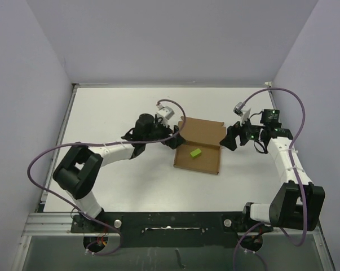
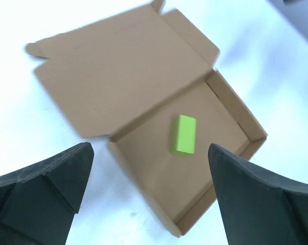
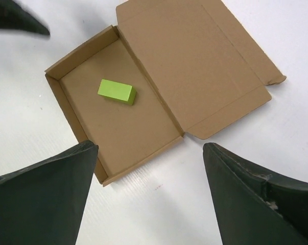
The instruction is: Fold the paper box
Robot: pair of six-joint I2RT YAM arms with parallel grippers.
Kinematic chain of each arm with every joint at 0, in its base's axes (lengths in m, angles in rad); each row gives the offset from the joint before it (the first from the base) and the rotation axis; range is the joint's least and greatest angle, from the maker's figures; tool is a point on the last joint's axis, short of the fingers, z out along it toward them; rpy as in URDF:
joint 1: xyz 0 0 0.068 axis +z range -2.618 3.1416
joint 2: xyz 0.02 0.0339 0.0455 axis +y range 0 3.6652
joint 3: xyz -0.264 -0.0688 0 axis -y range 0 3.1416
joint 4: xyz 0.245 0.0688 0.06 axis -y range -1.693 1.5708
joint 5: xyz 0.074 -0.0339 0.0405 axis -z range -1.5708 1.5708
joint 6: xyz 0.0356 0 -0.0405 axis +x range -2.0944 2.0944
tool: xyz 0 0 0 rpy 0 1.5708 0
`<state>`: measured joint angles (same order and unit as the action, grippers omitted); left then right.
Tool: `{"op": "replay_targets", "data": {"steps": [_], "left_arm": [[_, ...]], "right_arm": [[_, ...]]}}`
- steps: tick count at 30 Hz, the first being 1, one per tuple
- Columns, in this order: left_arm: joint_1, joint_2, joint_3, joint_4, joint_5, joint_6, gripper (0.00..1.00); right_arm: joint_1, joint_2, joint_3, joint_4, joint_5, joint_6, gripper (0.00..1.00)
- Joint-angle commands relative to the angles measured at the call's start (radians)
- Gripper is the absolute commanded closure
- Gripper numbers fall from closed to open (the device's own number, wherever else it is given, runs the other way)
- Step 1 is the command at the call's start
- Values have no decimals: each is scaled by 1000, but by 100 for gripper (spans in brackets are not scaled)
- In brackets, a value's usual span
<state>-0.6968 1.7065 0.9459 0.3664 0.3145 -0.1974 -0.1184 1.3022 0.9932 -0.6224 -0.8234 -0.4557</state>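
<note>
Fingers (image 2: 41,194) of left gripper (image 2: 148,150): stood wide apart, gripped nothing. Same on right gripper (image 3: 151,148): splayed wide, empty. Lay open on white table (image 1: 119,107), between both grippers: plain brown kraft cardboard paper box (image 1: 206,135), lid flap flat, tray walls up. Sat inside tray: small yellow-green block (image 1: 195,152).

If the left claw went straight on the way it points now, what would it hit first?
Probably the open box, its tray floor near the green block; nothing shows in between, though depth is hard to judge.
</note>
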Motion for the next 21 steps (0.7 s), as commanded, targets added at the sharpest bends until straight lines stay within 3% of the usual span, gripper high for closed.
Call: {"op": "replay_targets", "data": {"steps": [1,3,6,8,11,16,18,21], "left_arm": [[202,-22,-30,282,265,-306,2],[280,9,-66,404,337,-449,2],[347,17,-111,460,351,-520,2],[356,-12,-118,384,293,-439,2],[346,-72,-95,191,178,-309,2],[299,-112,18,-162,-50,-103,2],[290,-96,37,-189,-92,-101,2],[292,-54,52,-151,-39,-127,2]], "right_arm": [[-6,-93,-28,101,-15,1,10],[-5,-119,-33,147,16,18,2],[-5,-110,3,199,13,70,2],[-7,-56,48,208,-8,171,2],[-10,76,168,93,-149,152,2],[-18,106,72,187,-187,183,2],[-21,106,44,207,-205,196,2],[-25,113,27,232,-212,221,1]]}}
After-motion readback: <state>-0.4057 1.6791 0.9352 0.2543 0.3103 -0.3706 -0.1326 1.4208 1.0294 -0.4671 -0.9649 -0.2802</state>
